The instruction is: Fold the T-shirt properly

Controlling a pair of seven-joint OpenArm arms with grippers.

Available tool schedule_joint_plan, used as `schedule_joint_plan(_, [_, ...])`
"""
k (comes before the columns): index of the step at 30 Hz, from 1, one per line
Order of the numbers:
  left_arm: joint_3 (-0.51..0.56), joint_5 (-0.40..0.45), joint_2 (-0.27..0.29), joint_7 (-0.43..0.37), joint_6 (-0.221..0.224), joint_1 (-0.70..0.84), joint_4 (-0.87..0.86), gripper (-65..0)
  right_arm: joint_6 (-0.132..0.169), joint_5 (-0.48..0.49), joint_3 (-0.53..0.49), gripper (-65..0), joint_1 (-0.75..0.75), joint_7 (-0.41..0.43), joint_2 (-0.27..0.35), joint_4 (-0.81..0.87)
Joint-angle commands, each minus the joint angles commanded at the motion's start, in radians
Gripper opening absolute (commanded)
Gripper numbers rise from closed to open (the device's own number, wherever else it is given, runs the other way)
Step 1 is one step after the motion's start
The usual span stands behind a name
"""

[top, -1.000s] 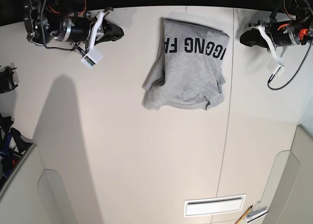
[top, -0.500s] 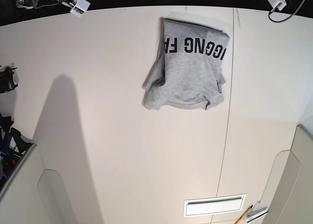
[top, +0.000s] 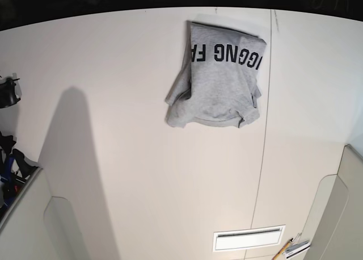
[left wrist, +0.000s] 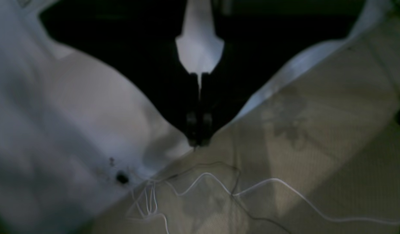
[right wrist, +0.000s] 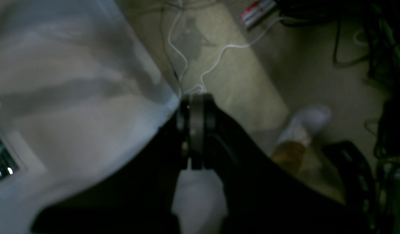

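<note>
A folded grey T-shirt [top: 224, 84] lies lettering-up on the pale table [top: 153, 186] as the left tool [left wrist: 199, 141] and right tool [right wrist: 196, 97], tips together, are away from it, its uneven lower edge likely to loosen if lifted carelessly

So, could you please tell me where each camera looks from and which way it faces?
Base: high up, facing down on the table and T-shirt; no arm shows.
Left wrist: behind the left hand, toward floor and white cable; black fingers show.
Right wrist: likewise behind the right hand.
Both wrist views share floor and cable.
</note>
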Motion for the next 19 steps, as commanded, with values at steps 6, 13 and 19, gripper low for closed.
schedule_joint_plan(6, [0.159,-0.001,0.073,-0.106,0.0,-0.257,-0.36,-64.7,-0.001,-0.101,-0.154,-65.0,0.167,0.2,-0.036,-0.28])
schedule_joint_plan(13, [0.246,0.001,0.209,-0.255,0.0,-0.523,-0.658,-64.7,-0.004,-0.109,-0.239,-65.0,0.347,0.2,-0.159,-0.608])
schedule_joint_plan(19, [0.254,-0.001,0.257,-0.259,0.123,-0.644,-0.739,-64.7,-0.004,-0.174,-0.239,-65.0,0.41,0.2,-0.24,-0.705])
